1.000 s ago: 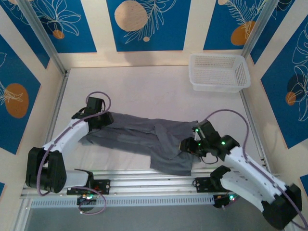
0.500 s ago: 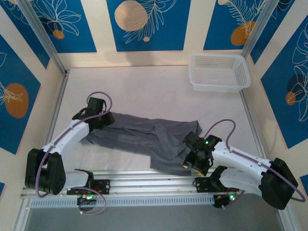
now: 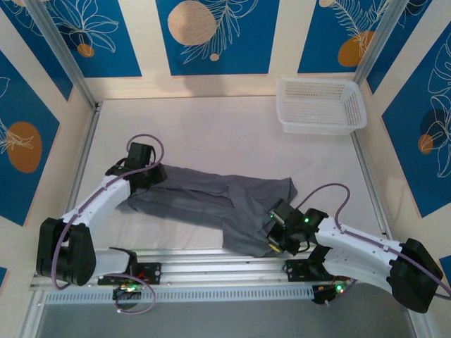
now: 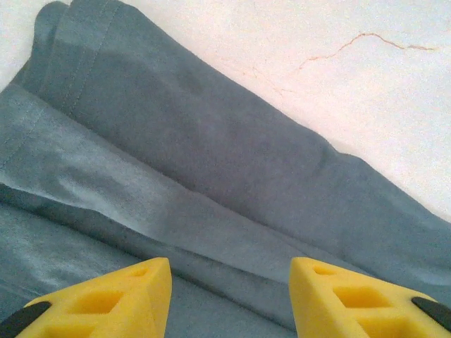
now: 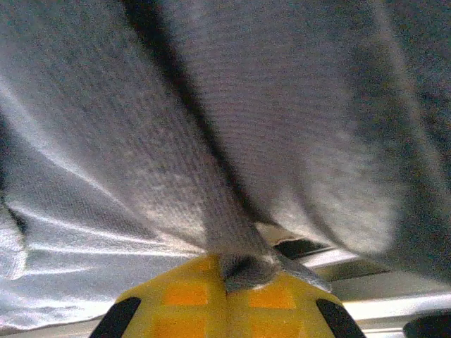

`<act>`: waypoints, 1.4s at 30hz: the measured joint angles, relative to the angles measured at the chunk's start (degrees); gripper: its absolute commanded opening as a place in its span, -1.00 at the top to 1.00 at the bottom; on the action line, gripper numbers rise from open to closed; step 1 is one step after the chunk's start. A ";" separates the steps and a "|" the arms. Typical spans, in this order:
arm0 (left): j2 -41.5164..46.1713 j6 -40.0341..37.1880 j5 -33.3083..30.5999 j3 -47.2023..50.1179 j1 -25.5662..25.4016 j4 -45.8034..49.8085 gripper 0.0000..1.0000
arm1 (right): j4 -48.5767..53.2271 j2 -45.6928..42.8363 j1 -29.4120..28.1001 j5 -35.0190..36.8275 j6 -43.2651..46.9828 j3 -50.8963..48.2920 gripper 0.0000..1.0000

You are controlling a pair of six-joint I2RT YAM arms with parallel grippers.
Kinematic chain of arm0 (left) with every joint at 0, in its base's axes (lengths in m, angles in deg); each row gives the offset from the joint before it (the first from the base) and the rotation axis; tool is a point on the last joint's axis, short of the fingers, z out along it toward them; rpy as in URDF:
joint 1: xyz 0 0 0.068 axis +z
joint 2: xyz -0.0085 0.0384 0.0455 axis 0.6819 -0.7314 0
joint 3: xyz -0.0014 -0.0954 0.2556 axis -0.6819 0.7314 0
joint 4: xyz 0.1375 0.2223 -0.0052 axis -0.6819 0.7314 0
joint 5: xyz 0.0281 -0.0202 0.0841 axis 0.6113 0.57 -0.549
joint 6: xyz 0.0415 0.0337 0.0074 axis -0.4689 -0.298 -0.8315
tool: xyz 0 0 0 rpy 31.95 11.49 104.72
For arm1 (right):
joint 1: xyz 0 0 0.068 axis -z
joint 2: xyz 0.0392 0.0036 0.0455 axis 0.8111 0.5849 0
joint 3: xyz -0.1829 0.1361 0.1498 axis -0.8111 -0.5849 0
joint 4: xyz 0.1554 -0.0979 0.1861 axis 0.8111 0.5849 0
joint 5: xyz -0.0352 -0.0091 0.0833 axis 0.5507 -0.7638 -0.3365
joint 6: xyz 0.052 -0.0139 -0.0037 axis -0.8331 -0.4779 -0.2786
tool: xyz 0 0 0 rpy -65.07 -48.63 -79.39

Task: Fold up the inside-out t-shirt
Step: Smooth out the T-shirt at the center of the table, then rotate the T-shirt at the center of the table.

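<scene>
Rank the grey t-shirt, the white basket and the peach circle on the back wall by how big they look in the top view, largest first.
1. grey t-shirt, clearly the largest
2. white basket
3. peach circle, smallest, with its top cut off by the frame edge

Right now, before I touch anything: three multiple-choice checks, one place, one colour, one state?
1. Where is the white basket? A near left; B far right corner; C dead centre.
2. What colour is the t-shirt? A slate grey; B red; C white.
3. What is the right gripper doing? A open, holding nothing; B gripping the basket; C shut on t-shirt cloth.
Answers: 1 B, top view shows it at the far right. 2 A, plain grey cloth. 3 C, wrist view shows a fold pinched in it.
</scene>
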 measured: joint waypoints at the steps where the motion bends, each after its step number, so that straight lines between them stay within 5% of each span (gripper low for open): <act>1: -0.15 0.00 0.00 0.00 0.00 0.00 0.04 | -0.15 0.09 0.57 -0.42 0.66 0.28 1.00; 9: -1.14 -0.02 0.07 0.00 -0.02 -0.02 0.04 | -7.96 13.00 9.22 -7.23 6.03 19.67 1.00; 13: -1.16 -0.09 0.39 0.00 -0.28 0.02 0.03 | -17.99 19.61 22.34 -9.97 5.77 24.22 0.28; 18: -0.81 -1.31 1.16 0.02 -0.70 1.29 0.20 | -19.89 27.28 34.05 -10.73 10.38 24.59 0.04; 21: 0.66 -1.11 1.49 1.36 -1.16 2.23 1.00 | -18.40 24.90 34.80 -10.86 14.80 24.11 0.33; 25: 2.47 0.02 1.44 4.59 -2.99 3.39 1.00 | -17.42 16.94 32.63 -9.84 19.39 20.37 0.99; 34: -8.83 5.14 -2.60 3.91 -5.40 2.56 1.00 | -11.93 23.43 26.93 -3.87 24.68 16.85 1.00; 42: -28.68 5.20 -3.65 -12.59 -5.40 -3.78 1.00 | -12.61 33.35 24.33 -4.72 23.85 20.06 1.00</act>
